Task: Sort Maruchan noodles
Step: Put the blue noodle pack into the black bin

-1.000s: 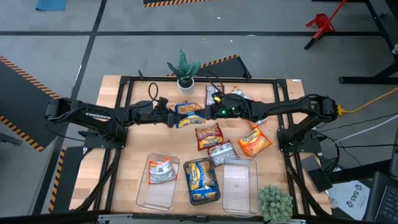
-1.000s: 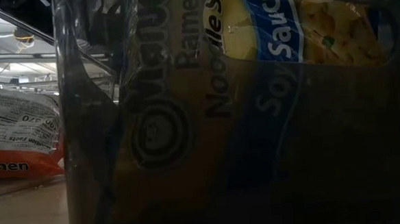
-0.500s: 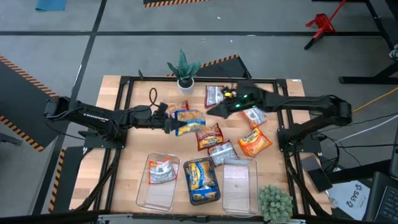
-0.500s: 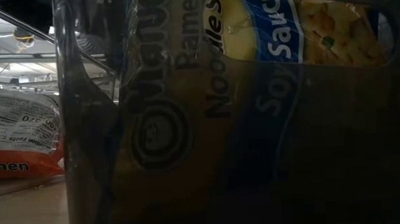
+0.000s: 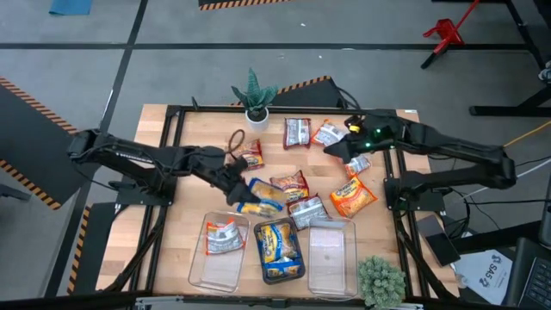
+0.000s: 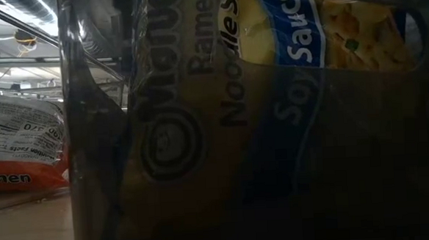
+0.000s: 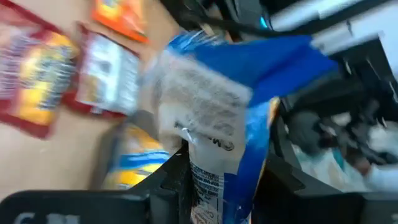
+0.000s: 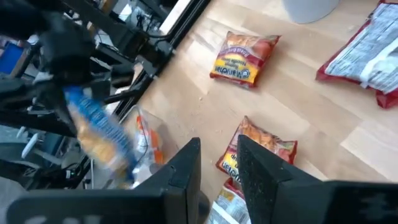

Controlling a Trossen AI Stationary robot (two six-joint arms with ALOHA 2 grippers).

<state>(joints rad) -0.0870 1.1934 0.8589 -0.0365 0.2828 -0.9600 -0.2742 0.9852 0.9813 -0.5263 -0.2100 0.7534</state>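
My left gripper (image 5: 244, 200) is shut on a blue-and-yellow Maruchan noodle packet (image 5: 260, 207), held above the table just beyond the clear bins. My right gripper (image 5: 336, 151) hangs at the far right, slightly open, with nothing between its fingers (image 8: 219, 163). Loose packets lie flat on the wood: red-and-silver ones (image 5: 297, 132) (image 5: 329, 133), a red one (image 5: 291, 185), an orange one (image 5: 353, 195). The left bin (image 5: 200, 263) holds an orange-and-silver packet (image 5: 225, 237). The middle bin (image 5: 303, 258) holds a blue-and-yellow packet (image 5: 277, 245). My left gripper pinches the blue-and-yellow packet between its two fingers at one narrow end (image 7: 217, 171). The fingers come from the table's left, slanting a little downward. The rest of the packet (image 7: 249, 81) sticks out beyond the fingertips, lifted clear of the table.
A third clear bin (image 5: 331, 254) stands at the right of the row. A potted plant (image 5: 256, 96) stands at the far edge and a green bush (image 5: 380, 280) at the near right corner. A black frame (image 5: 168, 155) borders the table.
My left gripper has carried the blue-and-yellow packet up and toward the near edge, from the table's middle to just beyond the bins, and has tipped nearer to level. My right gripper has drawn back from the middle toward the far right and risen.
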